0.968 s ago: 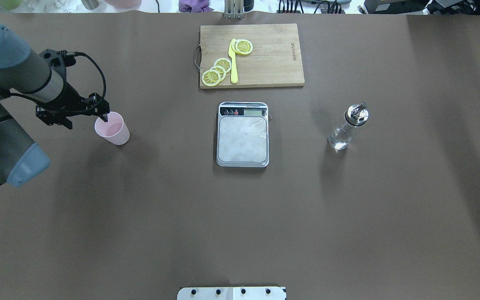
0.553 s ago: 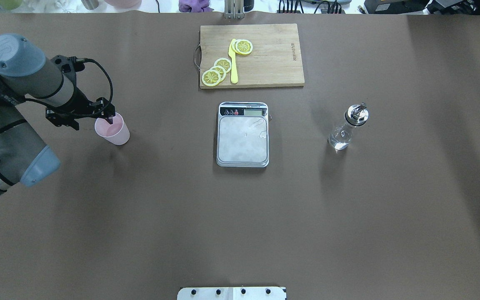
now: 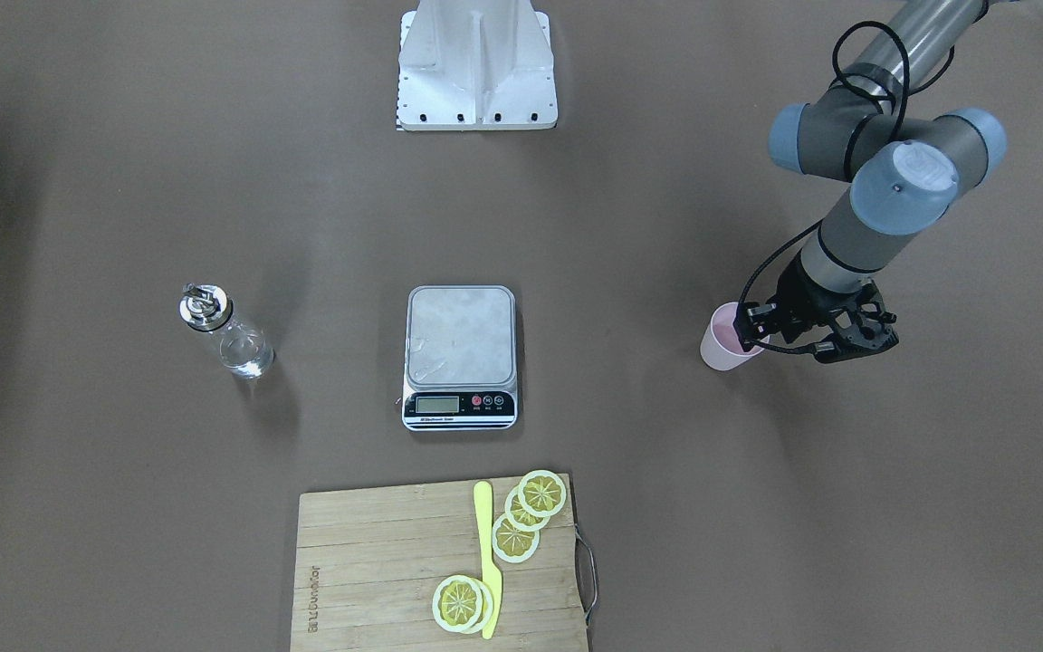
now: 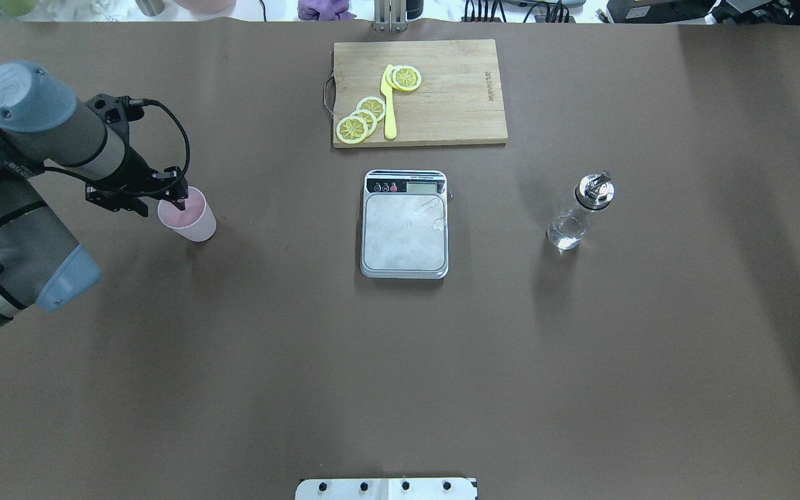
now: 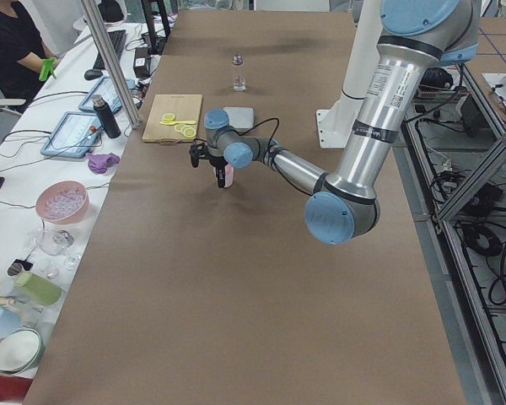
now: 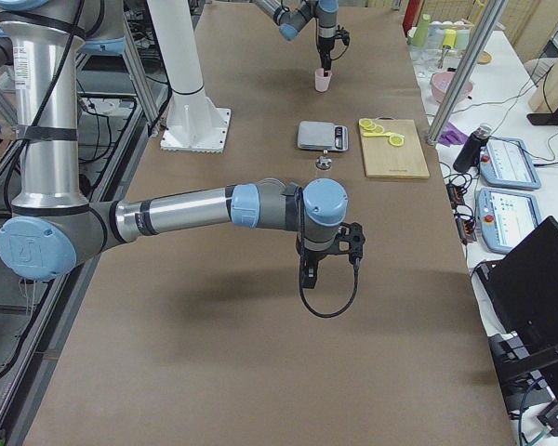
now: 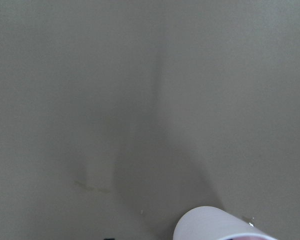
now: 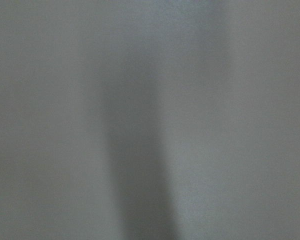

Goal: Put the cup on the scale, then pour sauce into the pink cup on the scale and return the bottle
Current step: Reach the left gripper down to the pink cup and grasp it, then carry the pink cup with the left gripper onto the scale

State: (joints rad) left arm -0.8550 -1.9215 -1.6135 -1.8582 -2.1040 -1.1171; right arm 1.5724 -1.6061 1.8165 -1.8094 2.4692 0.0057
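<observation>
Item: cup (image 4: 193, 222), pink, upright on the table (image 4: 400, 389), well apart from the scale (image 4: 405, 236), to its left. I logged the left hand (image 4: 179, 201) at the cup's rim, one finger inside; whether it gripped, I could not tell. Bottle (image 4: 572, 223): upright, well right of the scale. Right hand (image 6: 310, 271): over the table, well apart from the scale; wide or narrow, I could not tell.

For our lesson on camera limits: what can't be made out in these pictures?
Scale display reading: too small, front-facing view.
Left gripper, whether it grips the cup: its own body hides the contact, overhead view.
Right gripper, whether it is open wide or narrow: not clear from any view.
</observation>
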